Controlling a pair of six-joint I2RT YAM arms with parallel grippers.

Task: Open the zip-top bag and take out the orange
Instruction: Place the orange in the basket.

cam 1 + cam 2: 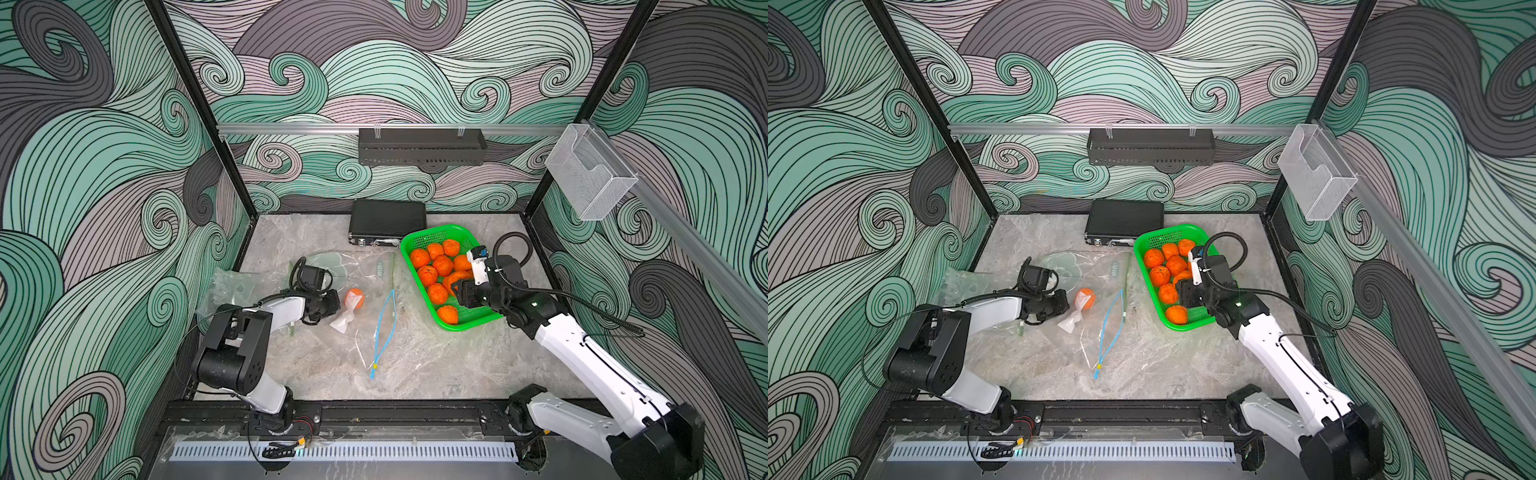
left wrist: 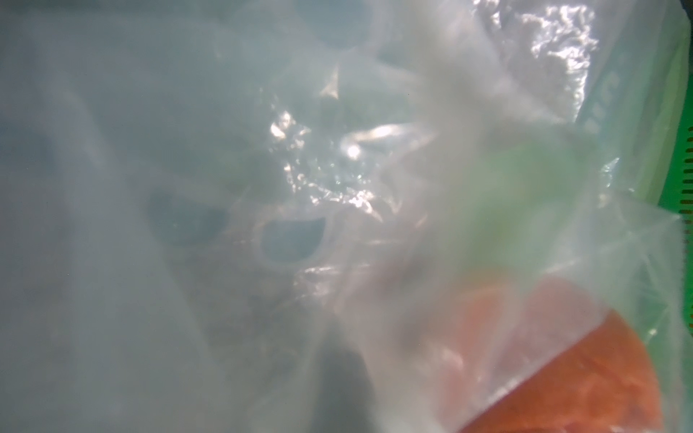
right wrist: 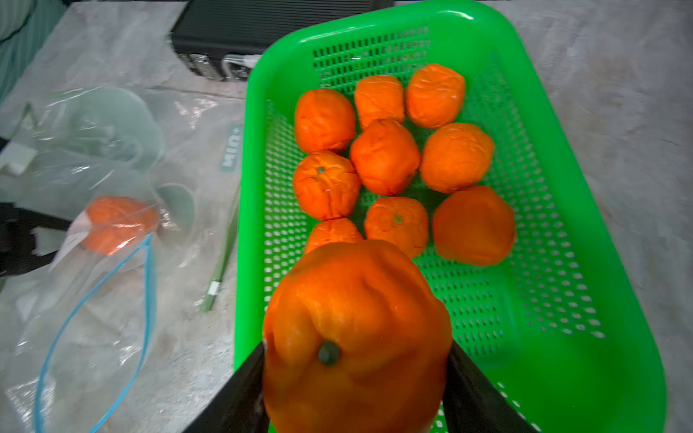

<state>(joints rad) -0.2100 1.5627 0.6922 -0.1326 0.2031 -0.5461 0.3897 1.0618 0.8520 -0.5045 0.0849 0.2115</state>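
A clear zip-top bag (image 1: 368, 336) with a blue zip (image 1: 384, 328) lies mid-table, its mouth gaping. One orange (image 1: 355, 299) (image 1: 1086, 298) (image 3: 120, 223) sits inside it. My left gripper (image 1: 334, 305) (image 1: 1064, 305) is shut at the bag's closed end, right beside that orange, with the film bunched white at its tip. Bag film covers the left wrist view, where the orange (image 2: 562, 375) shows through it. My right gripper (image 1: 459, 289) (image 3: 354, 348) hangs over the green basket (image 1: 440, 230), shut on another orange (image 3: 356, 330) (image 1: 1183, 277).
The basket (image 3: 562, 375) holds several loose oranges (image 1: 442, 265). Other clear bags lie at the left (image 1: 232, 286) and behind the left gripper (image 1: 374, 266). A black case (image 1: 388, 222) stands against the back wall. Bare table shows in front (image 1: 436, 365).
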